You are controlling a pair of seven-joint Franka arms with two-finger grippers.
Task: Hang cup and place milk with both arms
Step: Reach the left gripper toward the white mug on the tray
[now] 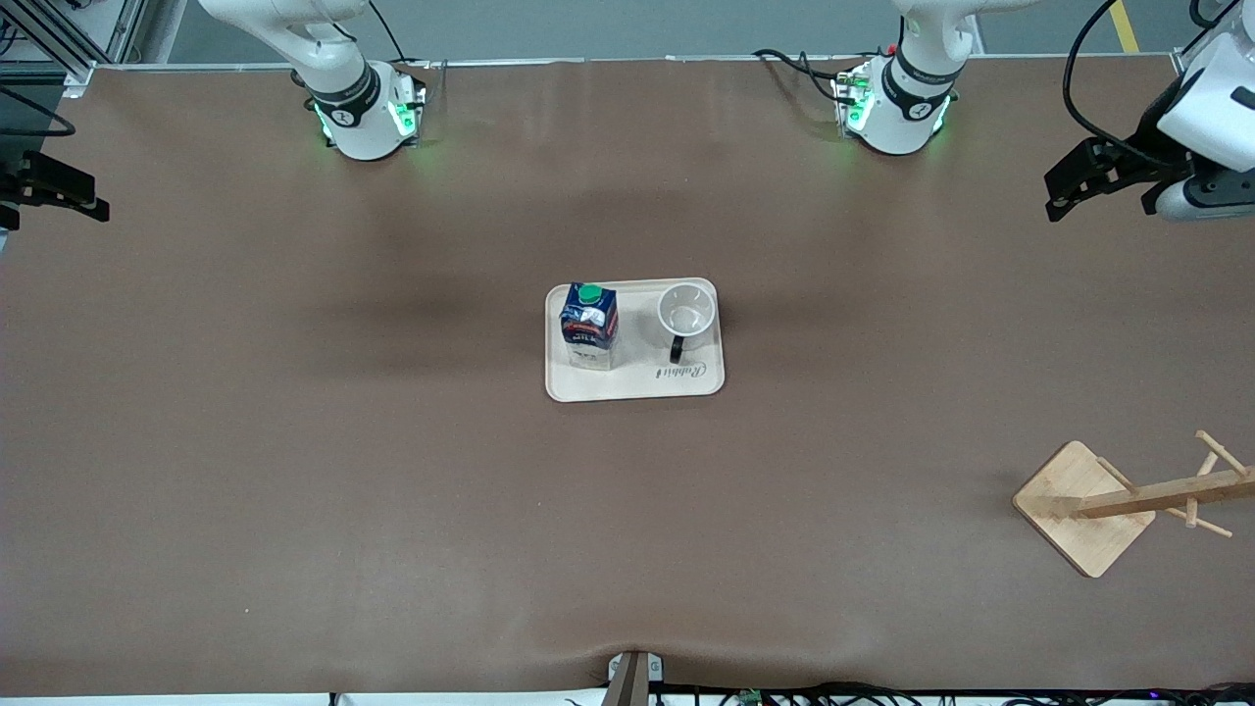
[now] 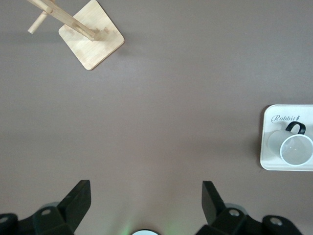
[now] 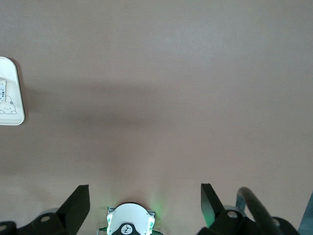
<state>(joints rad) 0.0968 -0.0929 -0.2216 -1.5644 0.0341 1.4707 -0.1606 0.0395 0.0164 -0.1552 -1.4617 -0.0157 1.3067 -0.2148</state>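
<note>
White cup [image 1: 684,312] and milk [image 1: 588,327] share a tray [image 1: 634,384] (upright); left gripper [image 2: 146,203], right gripper [image 3: 145,205] released.

A broad brown counter [image 1: 294,441] is seen under even overhead light, soft shadows cast across its middle. A strip of grey floor [image 1: 637,27] with a yellow line [image 1: 1124,25] is visible past its edge.

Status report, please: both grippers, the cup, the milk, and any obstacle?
Left gripper open, empty, raised over bare table. Right gripper open, empty, waiting likewise. Cup and milk upright, side by side on tray. Rack unobstructed.
</note>
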